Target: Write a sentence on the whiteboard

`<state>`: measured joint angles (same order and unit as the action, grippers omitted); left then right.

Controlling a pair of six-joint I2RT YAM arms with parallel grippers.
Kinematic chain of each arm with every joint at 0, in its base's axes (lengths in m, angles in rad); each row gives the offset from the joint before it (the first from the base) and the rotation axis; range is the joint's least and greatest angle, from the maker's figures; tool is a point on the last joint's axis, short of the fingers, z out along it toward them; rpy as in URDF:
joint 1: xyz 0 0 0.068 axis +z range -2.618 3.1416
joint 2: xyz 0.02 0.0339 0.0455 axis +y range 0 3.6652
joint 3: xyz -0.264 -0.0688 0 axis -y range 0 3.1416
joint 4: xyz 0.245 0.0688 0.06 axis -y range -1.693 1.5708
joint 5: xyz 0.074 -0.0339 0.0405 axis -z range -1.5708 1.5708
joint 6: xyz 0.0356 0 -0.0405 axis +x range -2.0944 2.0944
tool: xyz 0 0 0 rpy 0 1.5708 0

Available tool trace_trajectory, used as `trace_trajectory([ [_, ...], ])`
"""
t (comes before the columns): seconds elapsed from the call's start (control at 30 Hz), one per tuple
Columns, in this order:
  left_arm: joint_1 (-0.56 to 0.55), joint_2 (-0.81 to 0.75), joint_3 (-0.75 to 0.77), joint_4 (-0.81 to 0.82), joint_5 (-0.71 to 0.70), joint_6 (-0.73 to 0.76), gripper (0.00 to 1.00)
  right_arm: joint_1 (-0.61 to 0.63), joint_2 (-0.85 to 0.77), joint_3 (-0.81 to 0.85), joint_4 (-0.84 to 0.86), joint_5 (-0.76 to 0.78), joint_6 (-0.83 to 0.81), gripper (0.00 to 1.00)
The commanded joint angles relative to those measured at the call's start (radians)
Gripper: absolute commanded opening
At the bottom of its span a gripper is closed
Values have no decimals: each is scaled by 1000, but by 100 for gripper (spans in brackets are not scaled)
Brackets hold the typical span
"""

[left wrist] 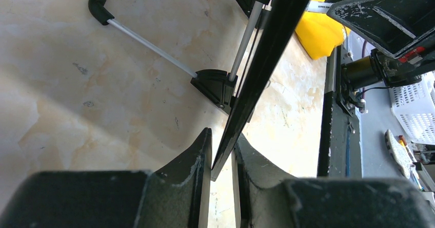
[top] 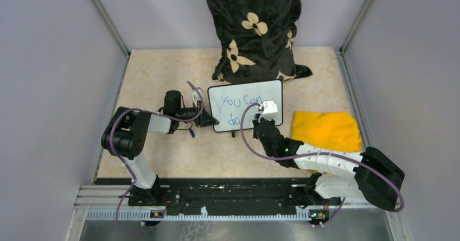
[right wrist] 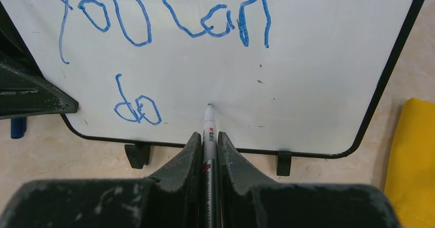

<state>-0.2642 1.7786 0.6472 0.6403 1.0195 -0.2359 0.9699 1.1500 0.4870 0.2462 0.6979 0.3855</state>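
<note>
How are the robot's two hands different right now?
The left gripper pinches the thin black edge of the whiteboard, while the right gripper pinches a marker. The left gripper comes at the whiteboard from its side, while the right gripper faces its white front, with the marker tip against it, right of the blue "do". Both have black fingers, and both are shut on something.

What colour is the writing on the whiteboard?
Blue. The writing shows best in the right wrist view, close up against the whiteboard.
</note>
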Motion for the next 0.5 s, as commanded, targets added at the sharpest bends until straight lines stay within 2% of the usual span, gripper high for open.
trace_trajectory([
  [0.0, -4, 18, 20, -12, -18, 33, 25, -11, 5, 54, 63, -13, 0, 0],
  [0.47, -3, 19, 22, -13, -18, 33, 26, -30, 22, 70, 77, -3, -5, 0],
])
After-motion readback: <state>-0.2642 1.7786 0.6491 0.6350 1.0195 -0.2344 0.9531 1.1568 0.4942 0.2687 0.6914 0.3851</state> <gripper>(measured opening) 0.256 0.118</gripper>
